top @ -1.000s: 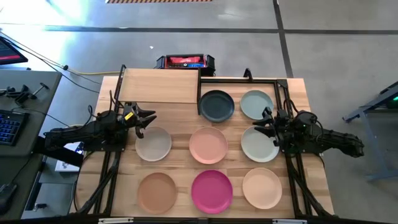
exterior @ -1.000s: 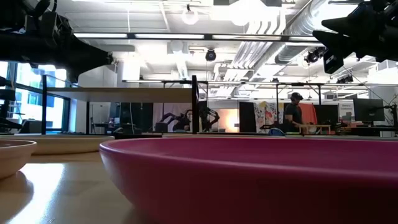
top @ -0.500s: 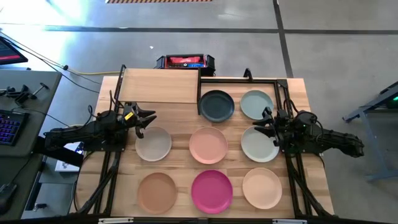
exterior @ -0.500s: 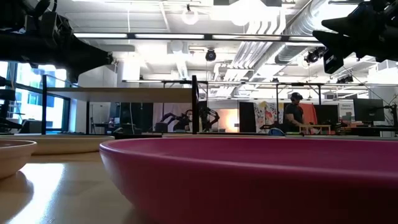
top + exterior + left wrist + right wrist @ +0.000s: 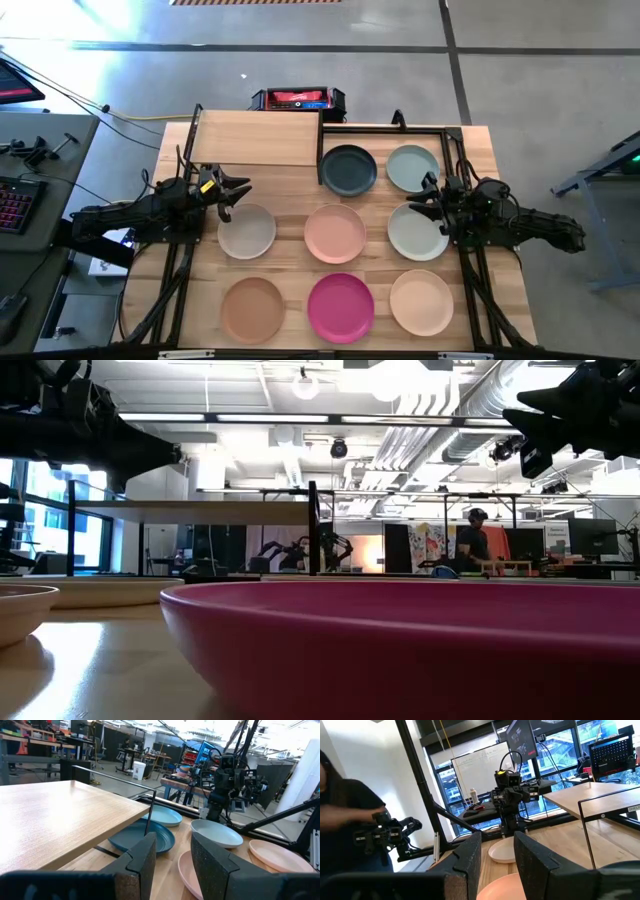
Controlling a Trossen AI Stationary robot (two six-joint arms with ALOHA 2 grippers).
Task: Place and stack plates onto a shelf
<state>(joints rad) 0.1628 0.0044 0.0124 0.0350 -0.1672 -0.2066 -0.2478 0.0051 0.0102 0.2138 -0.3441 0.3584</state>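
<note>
Eight plates lie flat on the slatted tabletop in the high view: dark teal [image 5: 349, 169], pale green [image 5: 413, 167], off-white [image 5: 247, 231], peach [image 5: 335, 232], a second pale green [image 5: 418, 231], tan [image 5: 253, 308], magenta [image 5: 341, 306] and cream [image 5: 421, 301]. The light wood shelf [image 5: 258, 138] stands at the far left with nothing on it. My left gripper [image 5: 233, 195] hovers open above the table, by the off-white plate's far left rim. My right gripper [image 5: 426, 205] hovers open over the second pale green plate's far edge. Both are empty.
A black metal frame [image 5: 455, 135] runs along the table's far and right sides. A red and black box [image 5: 297, 99] sits on the floor beyond the far edge. A person [image 5: 345, 815] shows at the table's left side in the right wrist view.
</note>
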